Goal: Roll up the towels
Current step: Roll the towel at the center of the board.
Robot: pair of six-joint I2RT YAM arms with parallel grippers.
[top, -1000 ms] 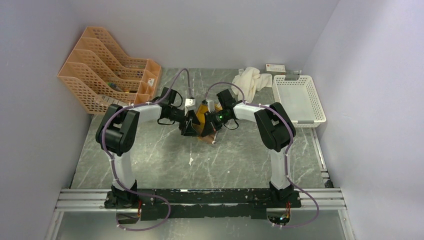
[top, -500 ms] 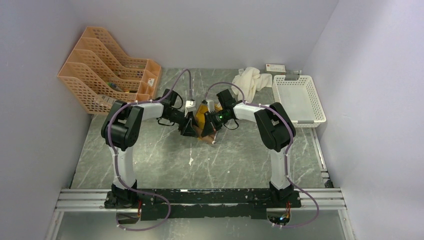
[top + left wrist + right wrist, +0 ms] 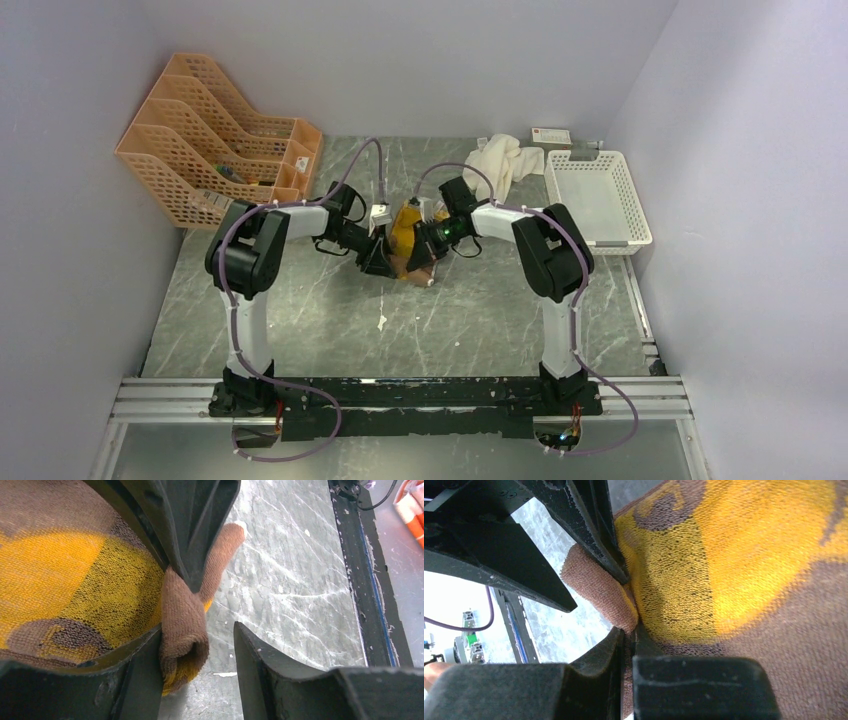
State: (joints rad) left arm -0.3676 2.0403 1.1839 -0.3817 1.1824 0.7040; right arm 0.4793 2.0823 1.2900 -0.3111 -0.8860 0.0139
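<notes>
The brown towel (image 3: 405,236) with its mustard-yellow side lies bunched and partly lifted at the table's middle, between both grippers. My right gripper (image 3: 424,246) is shut on the towel's brown edge (image 3: 596,587); in the right wrist view its jaws (image 3: 629,636) pinch the cloth. My left gripper (image 3: 379,256) is open. In the left wrist view a folded brown edge (image 3: 184,630) hangs between its jaws (image 3: 199,636), leaning on the left finger (image 3: 142,677), unclamped. The cream-white towel (image 3: 498,160) lies crumpled at the far right, away from both grippers.
A white plastic basket (image 3: 598,200) stands at the far right, beside the cream towel. An orange file rack (image 3: 215,135) stands at the far left. A small white box (image 3: 551,134) lies by the back wall. The grey marble tabletop (image 3: 470,320) spreads toward the arm bases.
Both grippers have hardly moved with the brown towel, which looks about as bunched as before. The left arm's elbow has swung right.
</notes>
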